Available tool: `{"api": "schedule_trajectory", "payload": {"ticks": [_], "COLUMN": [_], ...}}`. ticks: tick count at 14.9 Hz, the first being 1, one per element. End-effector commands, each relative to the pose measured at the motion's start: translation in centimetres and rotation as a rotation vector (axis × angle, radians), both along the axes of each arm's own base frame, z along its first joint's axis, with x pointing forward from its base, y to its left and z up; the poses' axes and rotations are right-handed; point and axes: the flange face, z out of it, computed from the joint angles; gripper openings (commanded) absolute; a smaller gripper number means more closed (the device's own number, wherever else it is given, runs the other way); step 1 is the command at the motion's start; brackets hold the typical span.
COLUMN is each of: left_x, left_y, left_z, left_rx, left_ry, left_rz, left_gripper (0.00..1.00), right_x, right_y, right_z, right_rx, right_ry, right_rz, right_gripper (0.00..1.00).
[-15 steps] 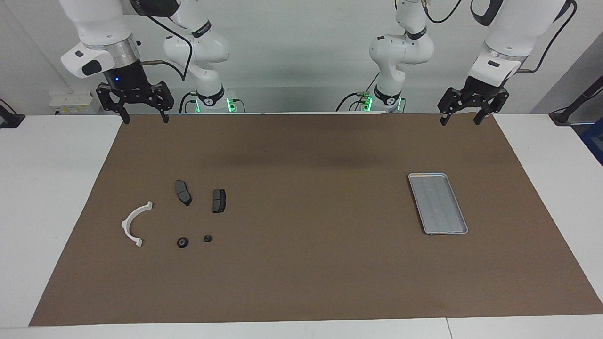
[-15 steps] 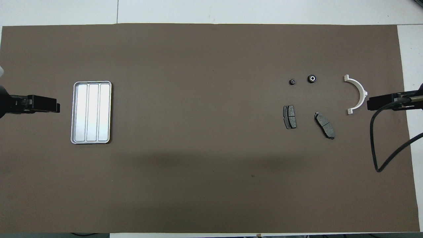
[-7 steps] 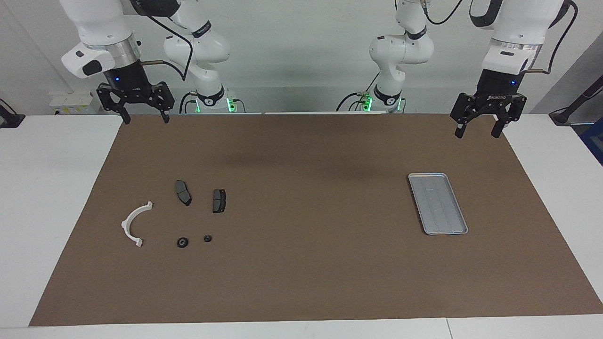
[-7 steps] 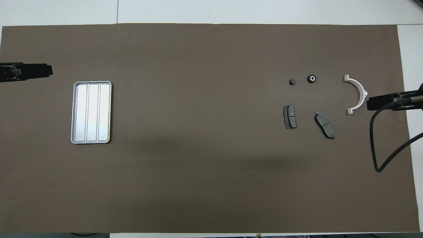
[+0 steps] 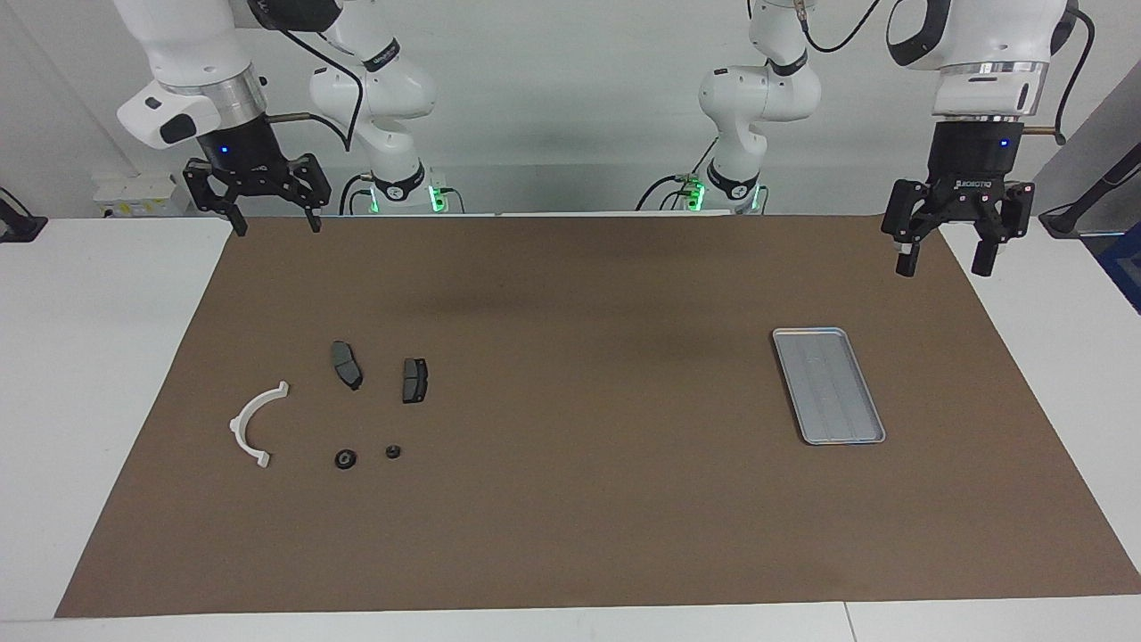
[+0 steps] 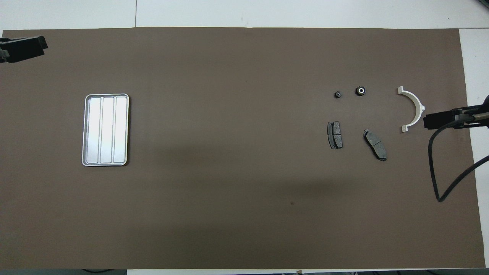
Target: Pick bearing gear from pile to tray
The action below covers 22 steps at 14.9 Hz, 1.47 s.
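The pile lies on the brown mat toward the right arm's end. It holds two small black round parts: a larger one with a pale centre and a smaller one. Which of them is the bearing gear I cannot tell. The silver tray sits bare toward the left arm's end. My right gripper hangs open over the mat's edge beside the pile. High over the mat's edge at the tray's end, my left gripper is open and holds nothing.
A white half-ring bracket and two dark brake-pad plates belong to the pile. A black cable loops from the right arm over the mat's edge. White table flanks the mat.
My left gripper has swung outward toward its end of the table and turned square to the facing camera. The right gripper has barely moved. No part has shifted.
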Motion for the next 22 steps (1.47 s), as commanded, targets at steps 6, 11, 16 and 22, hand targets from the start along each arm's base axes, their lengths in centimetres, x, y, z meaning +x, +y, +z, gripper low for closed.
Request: {"api": "schedule_trajectory", "payload": {"ticks": [6, 11, 16, 22], "left_x": [0.3, 0.4, 0.8, 0.7], "left_y": [0.6, 0.9, 1.0, 1.1], "left_z": [1.5, 2.2, 2.7, 3.0], "left_rx": [-0.018, -0.019, -0.025, -0.027], "left_ry": [-0.144, -0.212, -0.284, -0.317], "left_rz": [0.021, 0.024, 0.026, 0.029], "left_gripper": [1.00, 1.00, 1.00, 1.00], "right_x": [-0.2, 0.6, 3.4, 8.5], "right_y": [0.0, 0.0, 0.1, 0.4], "right_z": [-0.4, -3.0, -8.2, -16.5], "right_rx": [0.001, 0.005, 0.018, 0.025], "right_ry": [-0.008, -0.010, -0.028, -0.048], "right_rz": [0.021, -0.014, -0.122, -0.233], "right_gripper": [1.00, 1.00, 1.00, 1.00]}}
